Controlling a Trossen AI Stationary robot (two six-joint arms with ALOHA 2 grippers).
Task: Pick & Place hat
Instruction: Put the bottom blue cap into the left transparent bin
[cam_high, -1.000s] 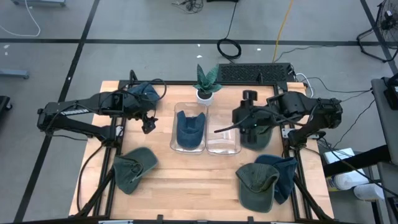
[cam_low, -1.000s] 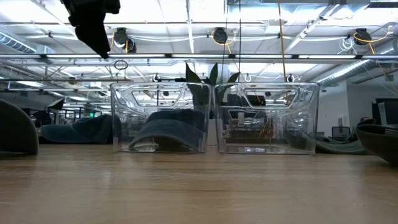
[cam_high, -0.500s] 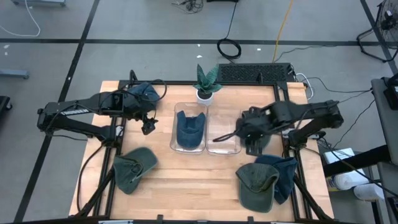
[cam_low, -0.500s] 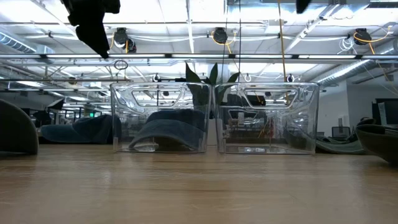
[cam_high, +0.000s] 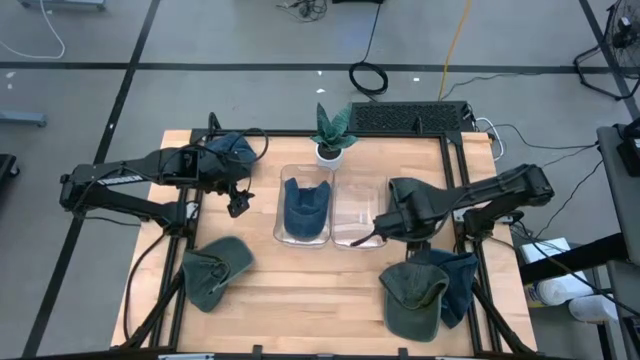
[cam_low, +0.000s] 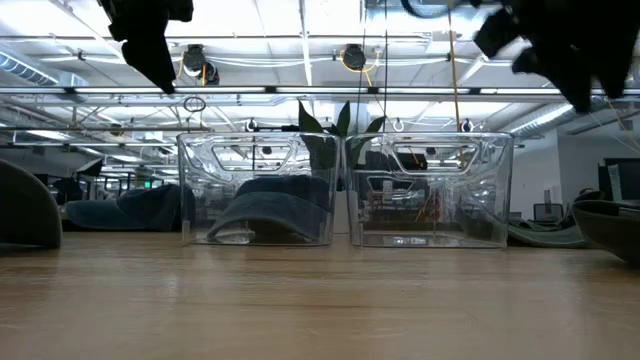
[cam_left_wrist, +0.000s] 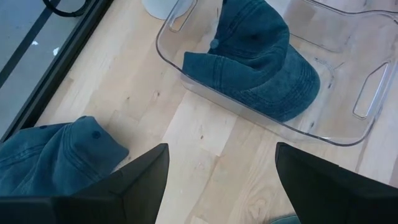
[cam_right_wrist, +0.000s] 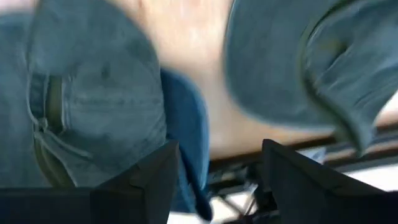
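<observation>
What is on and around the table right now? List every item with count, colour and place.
clear bins: two, transparent, side by side at table centre
blue hat in bin: one, denim blue, in the left bin
blue hats on table: two, one far left, one near right
green hats: two, olive, near left and near right
plant: one, green in white pot, behind the bins
keyboard: one, black, far edge
left gripper: fingers open, left of bins
right gripper: fingers open, empty, right of bins

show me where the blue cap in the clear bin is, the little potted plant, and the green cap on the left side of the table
blue cap (cam_left_wrist: 261, 59), left wrist view, on the crown.
potted plant (cam_high: 331, 130), high view, on the leaves.
green cap (cam_high: 215, 270), high view, on the crown.
</observation>
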